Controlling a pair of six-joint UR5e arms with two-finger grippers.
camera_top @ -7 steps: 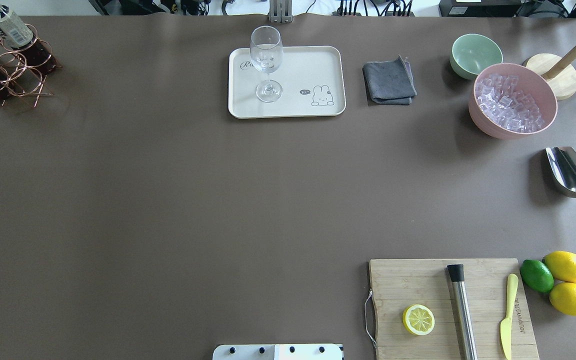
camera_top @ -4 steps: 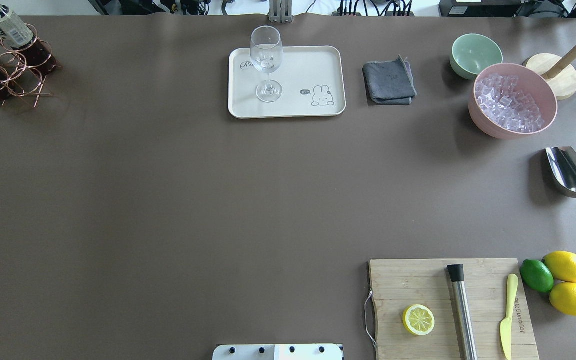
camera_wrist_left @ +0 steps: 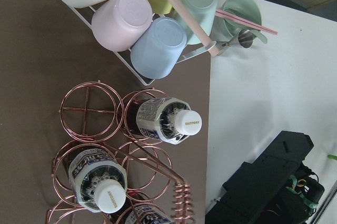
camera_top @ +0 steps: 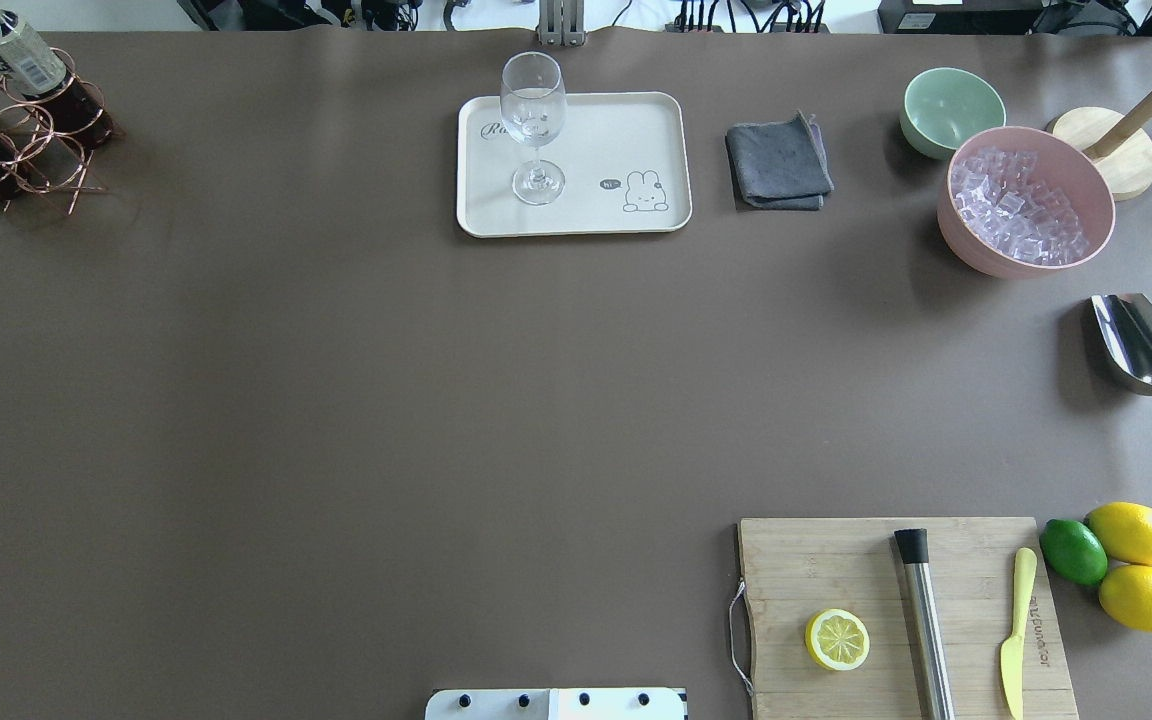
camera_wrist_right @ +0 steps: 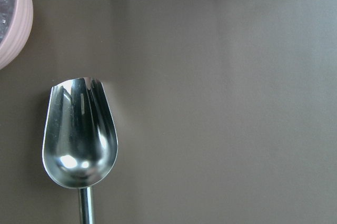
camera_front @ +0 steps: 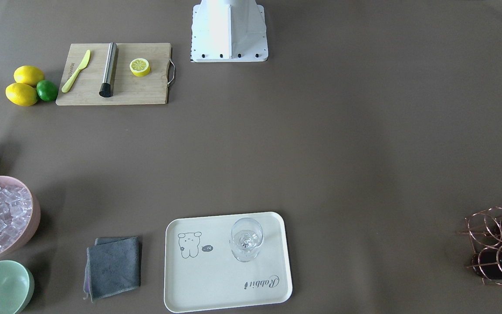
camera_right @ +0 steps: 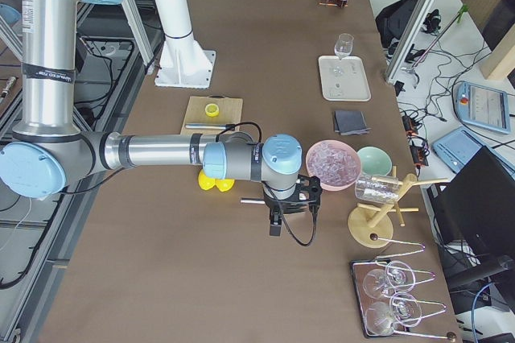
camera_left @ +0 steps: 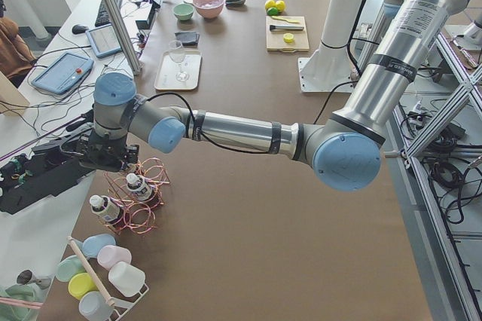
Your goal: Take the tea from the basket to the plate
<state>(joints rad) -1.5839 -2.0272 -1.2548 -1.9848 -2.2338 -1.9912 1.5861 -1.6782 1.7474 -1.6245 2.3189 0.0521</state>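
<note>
Starting at the near edge, the cutting board point(camera_top: 976, 570) fills the near right corner of the table point(camera_top: 336, 400). It carries a lemon half point(camera_top: 837, 640), a steel muddler point(camera_top: 924, 625) and a yellow knife point(camera_top: 1016, 630), with whole citrus point(camera_top: 1133, 533) tucked toward the right edge. Left of that board it's bare brown surface, a wide open lane from the near edge all the way to the far left corner. Midway up the right edge lies the scoop point(camera_top: 1141, 340), and the right gripper point(camera_right: 278, 218) hangs over it; its fingers are wide apart. On to the far edge: pink bowl of ice point(camera_top: 966, 250), mint bowl point(camera_top: 951, 105), grey cloth point(camera_top: 778, 163), then the plate point(camera_top: 626, 130) at mid far edge, with a glass point(camera_top: 534, 125) standing on its left part. And the far left corner has the basket point(camera_wrist_left: 87, 111), with the tea point(camera_wrist_left: 166, 121) standing in a ring, cap up toward the wrist camera and long axis near vertical. A second bottle point(camera_wrist_left: 97, 179) sits in the neighbouring ring. The left gripper point(camera_left: 105, 157) hovers just above them, and how its jaws stand can't be made out.
</note>
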